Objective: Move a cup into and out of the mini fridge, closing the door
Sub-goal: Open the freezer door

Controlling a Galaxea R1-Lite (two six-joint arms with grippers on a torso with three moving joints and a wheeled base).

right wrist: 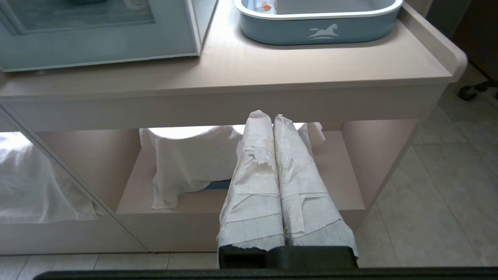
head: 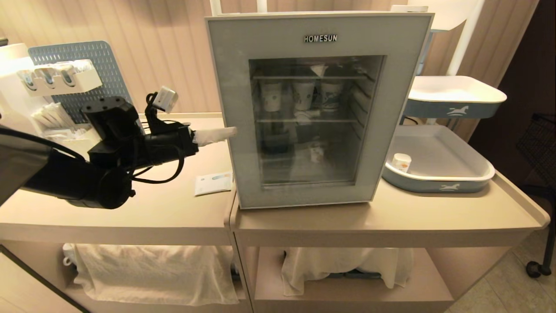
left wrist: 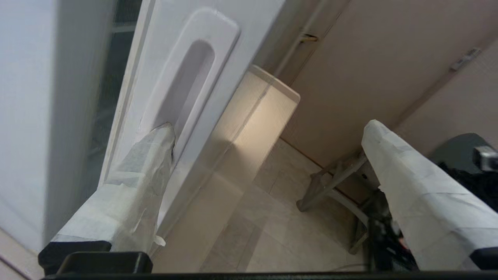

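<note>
Tape-wrapped left gripper (left wrist: pixel 268 128), spread wide, hooks one fingertip (left wrist: pixel 161 136) into the pale grey glass-windowed door's (head: pixel 312 108) recessed handle (left wrist: pixel 186 81); door-opening step, pull outward next.

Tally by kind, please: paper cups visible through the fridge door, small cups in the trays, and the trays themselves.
Paper cups behind the door: 3
Small white cup in the lower tray: 1
Trays, counting the upper tray: 2
Total: 6

Mini fridge (head: pixel 319 108) on table (head: pixel 391 213), door (head: pixel 260 174) facing forward. Tray (head: pixel 438 180) just right of fridge, cup (head: pixel 401 162) inside tray. Left gripper (head: pixel 217 136) at door's left edge. Paper cups (head: pixel 302 95) on upper shelf inside fridge.
</note>
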